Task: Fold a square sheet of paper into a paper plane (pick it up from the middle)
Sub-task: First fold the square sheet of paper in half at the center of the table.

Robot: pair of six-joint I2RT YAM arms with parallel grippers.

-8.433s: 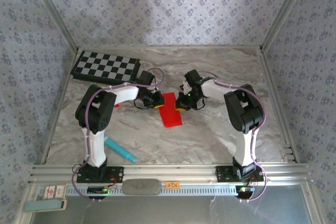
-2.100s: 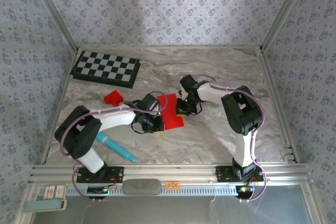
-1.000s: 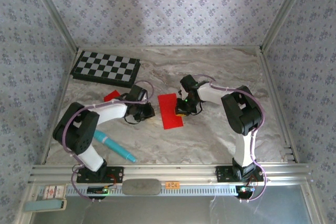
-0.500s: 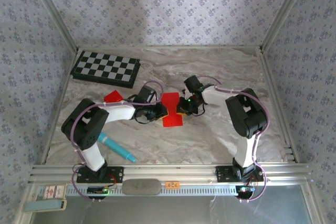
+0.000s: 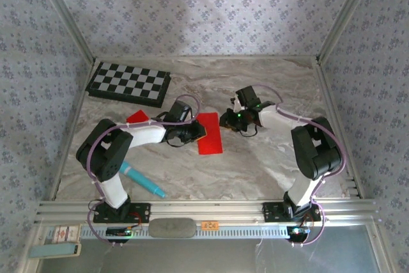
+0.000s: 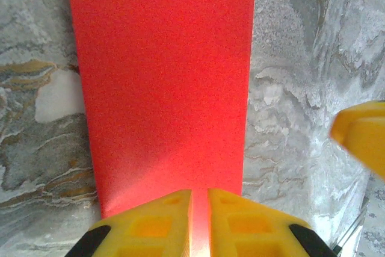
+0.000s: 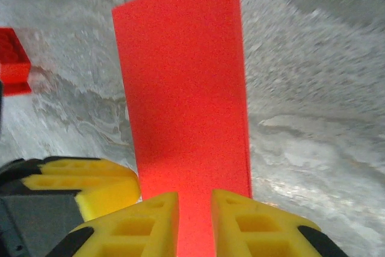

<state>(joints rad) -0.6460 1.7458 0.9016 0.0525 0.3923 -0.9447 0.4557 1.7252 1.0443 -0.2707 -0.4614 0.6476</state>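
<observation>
The square sheet of paper [image 5: 209,136] lies flat on the marble table, folded into a long bright red rectangle [image 6: 162,76] [image 7: 186,88]. My left gripper [image 5: 197,131] [image 6: 200,224] is at the sheet's left edge. Its yellow fingers are shut to a thin slit, tips down over the paper's near edge, with nothing pinched between them. My right gripper [image 5: 225,121] [image 7: 194,227] hovers at the sheet's upper right edge. Its jaws stand a little apart with red paper showing through the gap, and they hold nothing. No dart-shaped paper plane is formed.
A small red box-like object lies left of the sheet. The chequered board [image 5: 130,83] sits at the back left. A teal pen [image 5: 144,181] lies near the left arm's base. Patterned walls enclose the table.
My left gripper moved right, from beside the sheet onto its left edge. My right gripper pulled back up and to the right off the paper, and its jaws parted slightly.
</observation>
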